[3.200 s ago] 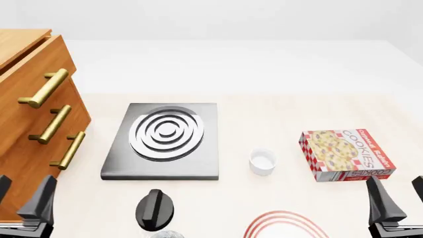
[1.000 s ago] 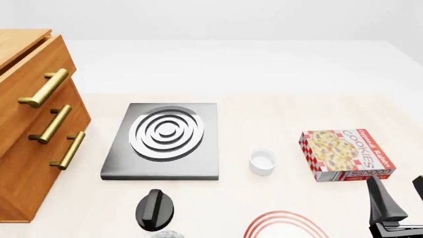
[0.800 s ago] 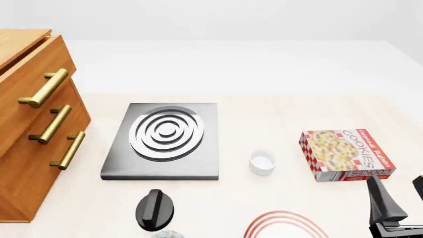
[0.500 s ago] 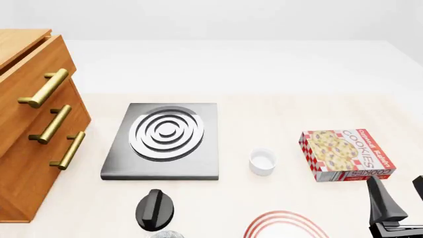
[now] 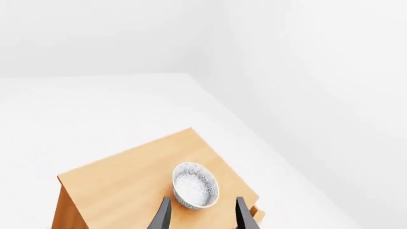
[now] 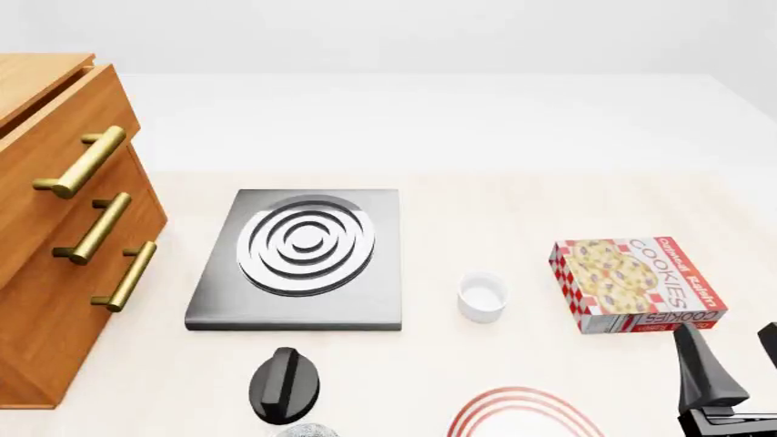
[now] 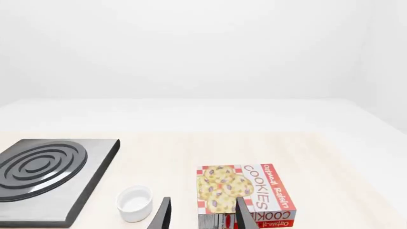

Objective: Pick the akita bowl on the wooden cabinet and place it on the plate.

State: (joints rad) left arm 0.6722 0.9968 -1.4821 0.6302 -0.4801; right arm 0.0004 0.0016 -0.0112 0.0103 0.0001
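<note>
In the left wrist view the akita bowl (image 5: pixel 195 185), speckled black and white, stands upright on the top of the wooden cabinet (image 5: pixel 121 186). My left gripper (image 5: pixel 203 218) is open above it, one finger (image 5: pixel 162 215) on either side of the bowl's near rim, apart from it. That gripper and the bowl are out of the front view, where the cabinet (image 6: pixel 55 237) fills the left edge. The plate (image 6: pixel 522 411) shows only its red-ringed far rim at the bottom edge. My right gripper (image 6: pixel 736 369) is open and empty at the bottom right.
A grey stove (image 6: pixel 301 257) with silver rings lies mid-table, its black knob (image 6: pixel 286 383) in front of it. A small white cup (image 6: pixel 482 297) stands to its right and a cookies box (image 6: pixel 638 283) further right, just ahead of the right gripper (image 7: pixel 203 218).
The left gripper, seen at the bottom left 3.2 s ago, has left the front view. Nothing has moved in the last second, and the right arm is still.
</note>
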